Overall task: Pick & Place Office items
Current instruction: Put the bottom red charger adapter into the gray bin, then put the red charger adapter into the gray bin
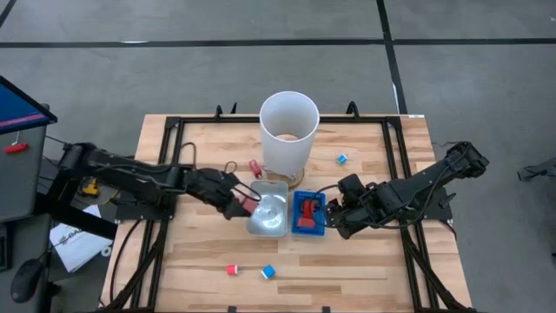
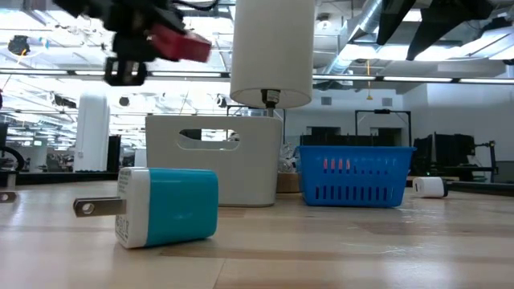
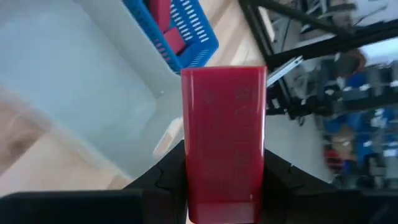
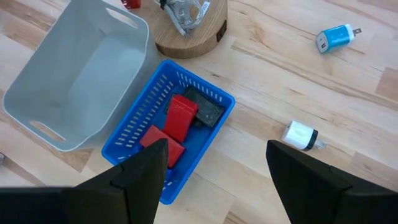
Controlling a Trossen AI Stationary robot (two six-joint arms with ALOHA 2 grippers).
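Red plastic block (image 3: pixel 225 140), smooth and rectangular, is sitting clamped between the closed fingers of the left gripper (image 1: pixel 242 203); in the left wrist view its long axis is running straight out from the fingers, its free end pointing toward the blue basket (image 3: pixel 177 31). In the high view the block is hanging at the left rim of the clear tray (image 1: pixel 268 211), just left of the frame's centre, and in the low view it is showing at the upper left, raised well above the wood.

Beside the tray, touching or nearly so, the blue basket (image 4: pixel 177 140) with slotted walls is holding two red blocks (image 4: pixel 171 130) and a dark piece (image 4: pixel 205 107). The tray's milky, glossy hollow is looking bare.

Above the basket's right side in the high view, the right gripper (image 1: pixel 334 211) is hovering with its jaws standing open and holding nothing.

Behind the tray a tall white cylinder (image 1: pixel 288 130) is standing on a round wooden base (image 4: pixel 189 31). Loose on the butcher-block table (image 1: pixel 373 261) are lying a blue and white plug (image 1: pixel 342 158) at upper right, and a small red piece (image 1: pixel 232 269) and a blue one (image 1: pixel 268 272) near the bottom edge.
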